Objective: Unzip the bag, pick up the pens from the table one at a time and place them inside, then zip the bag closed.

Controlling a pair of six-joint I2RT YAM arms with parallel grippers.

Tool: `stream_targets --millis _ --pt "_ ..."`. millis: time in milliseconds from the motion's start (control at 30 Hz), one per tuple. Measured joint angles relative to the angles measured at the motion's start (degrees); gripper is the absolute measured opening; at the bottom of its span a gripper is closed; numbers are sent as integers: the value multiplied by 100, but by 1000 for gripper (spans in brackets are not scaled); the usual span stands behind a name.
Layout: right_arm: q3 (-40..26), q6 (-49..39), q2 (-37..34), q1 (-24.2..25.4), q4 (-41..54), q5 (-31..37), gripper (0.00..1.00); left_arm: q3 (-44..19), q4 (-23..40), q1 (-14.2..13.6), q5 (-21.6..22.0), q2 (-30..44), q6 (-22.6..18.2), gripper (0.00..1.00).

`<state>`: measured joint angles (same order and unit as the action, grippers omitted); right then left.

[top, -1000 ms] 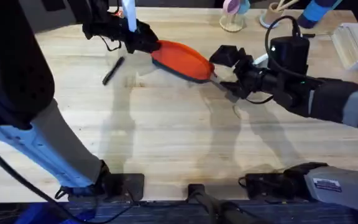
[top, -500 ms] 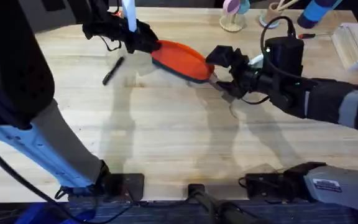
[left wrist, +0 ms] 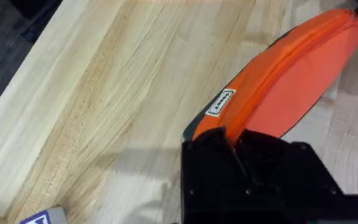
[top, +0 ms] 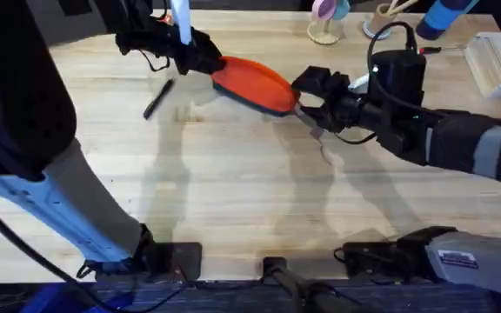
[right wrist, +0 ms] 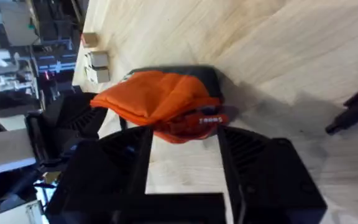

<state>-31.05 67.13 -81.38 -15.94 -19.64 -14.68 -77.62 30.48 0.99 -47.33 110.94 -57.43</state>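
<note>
Tabletop [top: 233,191]: left gripper pinches one bag end, right still open at the other.

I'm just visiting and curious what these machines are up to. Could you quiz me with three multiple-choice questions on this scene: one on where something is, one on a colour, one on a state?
1. Where does the black pen lie?
A. on the table
B. inside the bag
C. in a gripper

2. What colour is the bag on top?
A. green
B. orange
C. white

3. How is the bag's zipper?
A. fully open
B. torn off
C. closed where it shows

Answers: 1 A, it lies on bare wood beside the left gripper. 2 B, orange fabric shows in every view. 3 C, the left wrist view shows the seam shut.
</note>
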Motion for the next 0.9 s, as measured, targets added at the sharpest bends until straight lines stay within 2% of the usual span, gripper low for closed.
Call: stream_targets --millis 267,433,733,833,900 --pt "0 60 0 -2 -51 9 521 0 2 -1 0 1 -2 43" --pt "0 61 0 -13 -90 55 498 0 2 -2 0 0 -2 43" --pt "0 63 0 -58 -131 209 661 0 2 0 2 1 -2 43" --pt "0 66 -66 -169 -236 289 666 0 2 0 2 1 -2 43" --pt "0 110 -193 -244 -426 314 606 0 2 0 2 2 -2 43"
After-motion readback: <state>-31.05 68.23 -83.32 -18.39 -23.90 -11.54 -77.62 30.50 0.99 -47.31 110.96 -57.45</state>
